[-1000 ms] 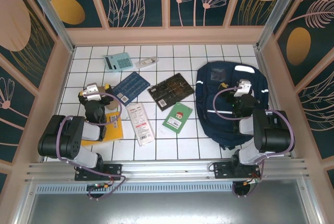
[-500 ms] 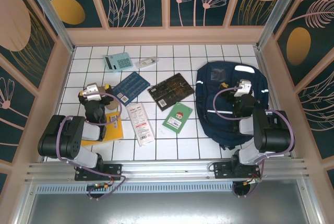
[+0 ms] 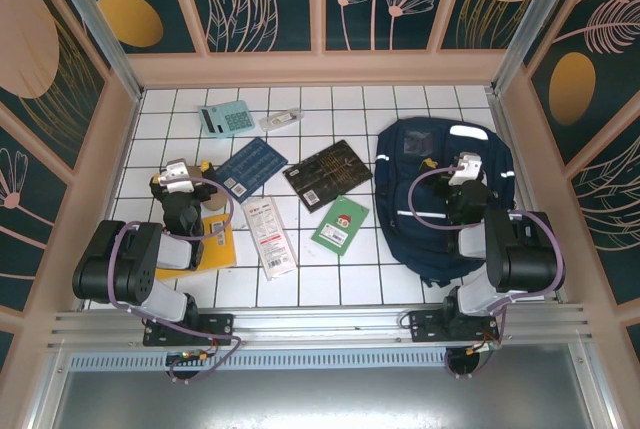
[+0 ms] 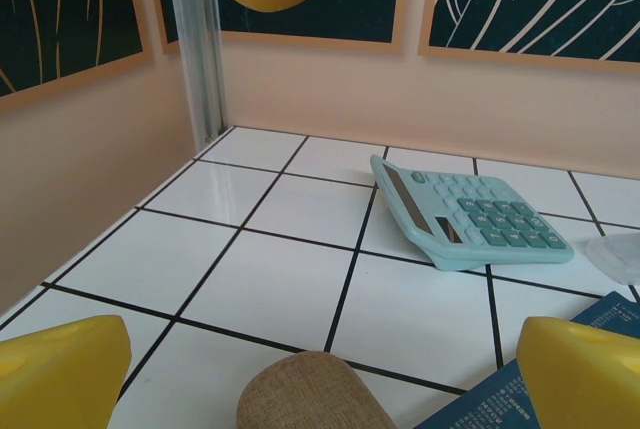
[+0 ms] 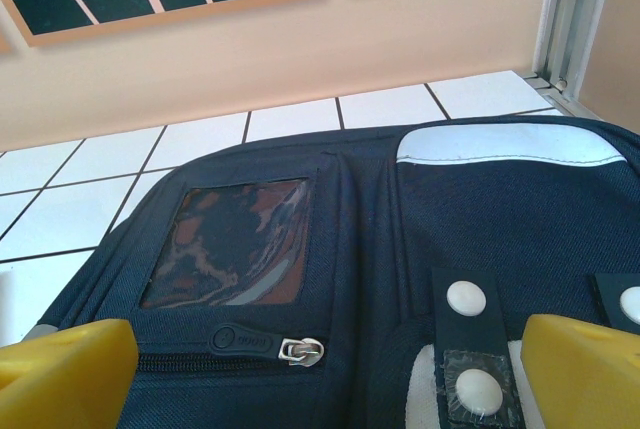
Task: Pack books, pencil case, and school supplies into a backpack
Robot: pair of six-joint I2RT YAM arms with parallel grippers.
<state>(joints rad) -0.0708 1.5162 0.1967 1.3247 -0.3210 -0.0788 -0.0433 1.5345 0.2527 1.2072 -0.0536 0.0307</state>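
Tiled tabletop (image 3: 330, 114) | both my jaws stood wide, empty | pencil case (image 4: 312, 396) at 6 o'clock looked soft, light; best pinched mid-length

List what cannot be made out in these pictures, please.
Orange-yellow book, top view: left arm covers part of it.
Pencil case, left wrist view: bottom edge cuts it off.
Backpack, top view: right arm hides its middle.
White-and-red pack, top view: print too small.

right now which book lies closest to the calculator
The dark blue book, close by the teal calculator; the black book, green book and orange-yellow book lie farther away.
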